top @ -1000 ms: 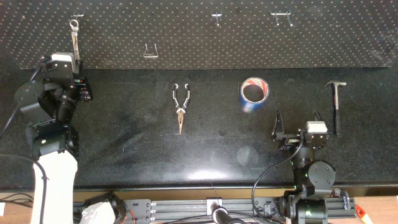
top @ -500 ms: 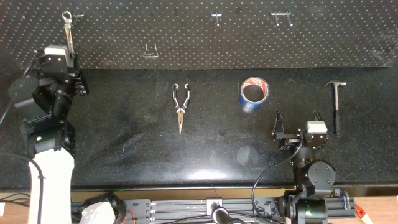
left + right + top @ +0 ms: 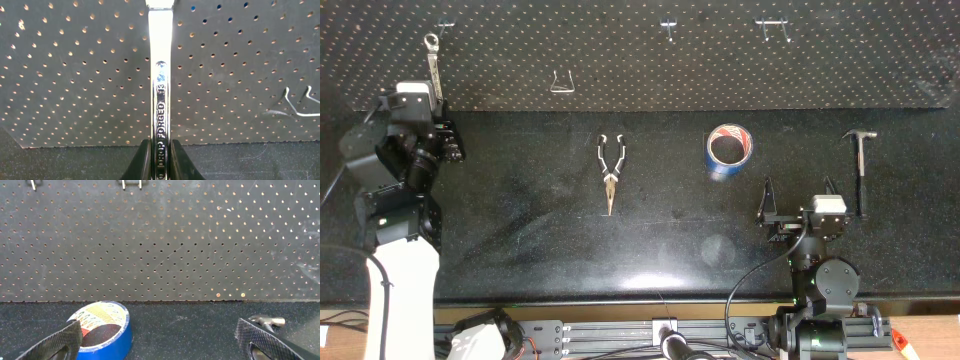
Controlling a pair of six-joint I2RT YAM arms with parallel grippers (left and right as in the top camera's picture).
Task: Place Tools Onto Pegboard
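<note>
The wrench (image 3: 433,66) stands upright against the pegboard (image 3: 620,50) near its left end, its lower shaft clamped between the closed fingers of the left gripper (image 3: 430,100). On the table in front of the board lie pliers (image 3: 610,172), a blue tape roll (image 3: 728,149) and a hammer (image 3: 861,160). The right gripper (image 3: 798,197) is raised between tape and hammer, its fingers spread wide and holding nothing.

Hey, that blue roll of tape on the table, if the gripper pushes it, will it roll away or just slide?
The tape roll lies flat on its face, hole upward, so a push would probably slide it, not roll it. It looks like a hollow ring, so likely light and easily nudged.
</note>
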